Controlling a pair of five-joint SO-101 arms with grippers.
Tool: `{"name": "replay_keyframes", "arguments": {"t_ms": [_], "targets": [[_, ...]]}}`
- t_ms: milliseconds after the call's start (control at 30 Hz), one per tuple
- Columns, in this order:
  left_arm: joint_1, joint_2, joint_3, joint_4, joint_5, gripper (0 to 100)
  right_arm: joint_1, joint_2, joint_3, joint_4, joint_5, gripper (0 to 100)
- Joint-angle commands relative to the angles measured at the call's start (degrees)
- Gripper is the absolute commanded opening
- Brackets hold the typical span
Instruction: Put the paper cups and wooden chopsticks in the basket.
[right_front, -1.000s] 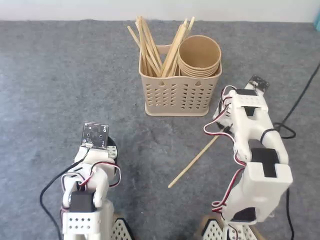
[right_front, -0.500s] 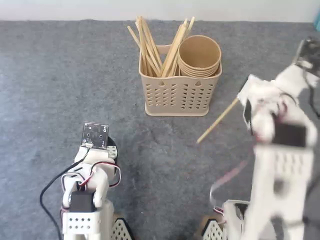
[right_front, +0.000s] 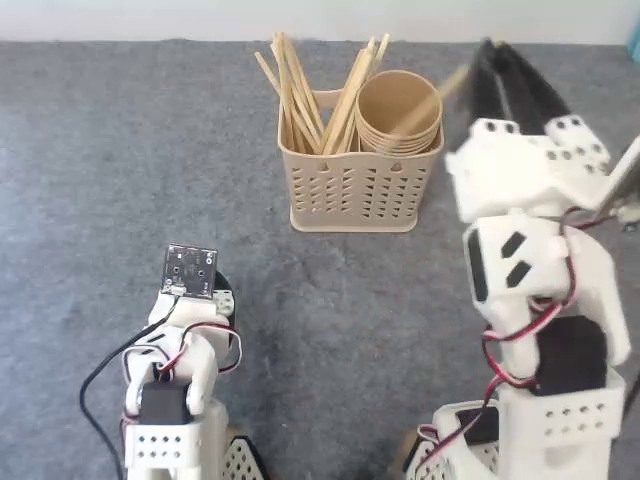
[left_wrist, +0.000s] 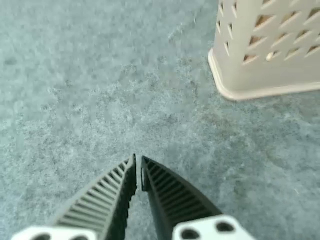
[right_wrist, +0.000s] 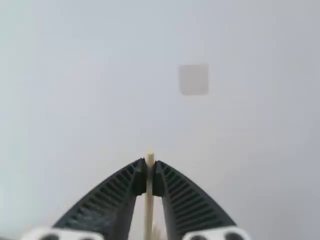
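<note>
In the basket (right_front: 350, 190), cups (right_front: 398, 105) stand right and chopsticks (right_front: 300, 95) left (leaning); the right gripper (right_front: 492, 50) holds one chopstick (right_front: 430, 98) slanting above the cups.

You've got one basket (right_front: 350, 195). In it is one stack of paper cups (right_front: 398, 100): at least four nested rims, exact count unclear. There's also one bundle of chopsticks (right_front: 296, 95), roughly eight or more, too bunched to count exactly. Two grippers: left gripper (left_wrist: 138, 165) and right gripper (right_wrist: 149, 167), the right pinching one single chopstick (right_wrist: 149, 210).
</note>
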Motion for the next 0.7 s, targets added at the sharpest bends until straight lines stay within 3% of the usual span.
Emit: {"name": "replay_keyframes", "arguments": {"t_ms": [0,300,667], "targets": [[-0.26,-1.05,-0.40,-2.02,-0.18,1,-5.76,-0.31,-2.64,-9.63,4.22,0.8],[0.09,-1.05,-0.40,-2.02,-0.18,1,-8.13,10.77,-2.64,-17.89,5.80,0.8],[0.09,-0.97,-0.40,-2.02,-0.35,1,-10.15,14.90,-1.32,-9.10,5.98,0.9]]}}
